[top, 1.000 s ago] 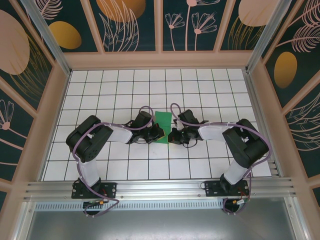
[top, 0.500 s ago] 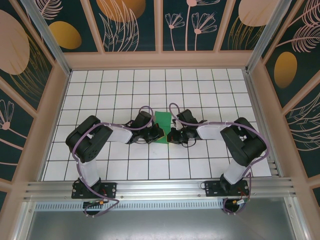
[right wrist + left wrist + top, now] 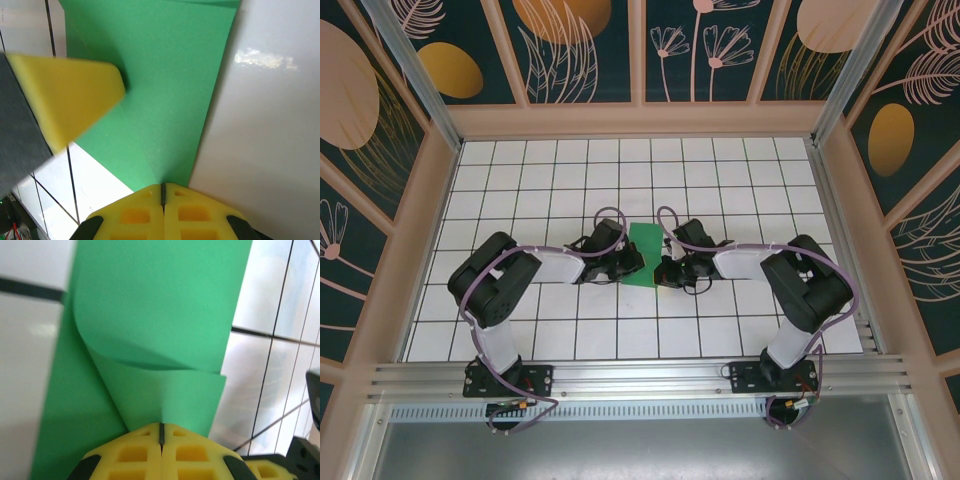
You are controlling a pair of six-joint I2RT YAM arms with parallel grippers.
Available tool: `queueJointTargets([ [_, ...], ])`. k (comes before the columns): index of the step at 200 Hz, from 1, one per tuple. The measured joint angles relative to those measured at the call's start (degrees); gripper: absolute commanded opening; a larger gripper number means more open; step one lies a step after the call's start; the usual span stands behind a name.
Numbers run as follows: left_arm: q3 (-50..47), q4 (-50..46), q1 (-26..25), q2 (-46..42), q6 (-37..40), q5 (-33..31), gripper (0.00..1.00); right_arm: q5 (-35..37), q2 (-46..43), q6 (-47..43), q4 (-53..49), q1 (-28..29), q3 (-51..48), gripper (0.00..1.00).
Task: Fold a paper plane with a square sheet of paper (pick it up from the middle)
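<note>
paper: green square sheet of paper (image 3: 646,250) mid-bench (image 3: 520,180), partly folded, one flap curled over | left hand (image 3: 161,427): fingers pressed together, pinching the curled flap | right hand (image 3: 163,188): fingers pressed together, nipping the sheet's opposite edge

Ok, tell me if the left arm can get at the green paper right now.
Likely yes: the left gripper looks shut on a curled flap of the green paper, with nothing between; the right gripper pinches another edge.
</note>
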Motion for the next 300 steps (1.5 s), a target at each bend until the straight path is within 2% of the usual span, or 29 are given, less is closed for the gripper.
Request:
queueJointTargets([
  [131, 4.0, -6.8, 7.5, -0.1, 6.5, -6.3, 0.07, -0.1, 0.0, 0.0, 0.0, 0.0, 0.0, 0.05],
  [159, 3.1, -5.9, 7.6, -4.2, 7.3, -4.0, 0.08, 0.0, -0.4, 0.0, -0.3, 0.0, 0.2, 0.05],
  [198, -0.8, 1.3, 6.7, -11.4, 6.3, 1.4, 0.05, 1.0, -3.1, 0.0, -4.4, 0.0, 1.8, 0.06],
  [238, -2.4, 3.3, 3.7, -9.7, 5.4, 4.2, 0.02, 1.1, -2.9, 0.2, -4.5, 0.0, 6.8, 0.05],
  [300, -2.2, 5.2, 2.8, -1.3, 4.4, 6.2, 0.00, 1.2, 4.7, 0.3, -4.6, 0.0, 10.4, 0.05],
])
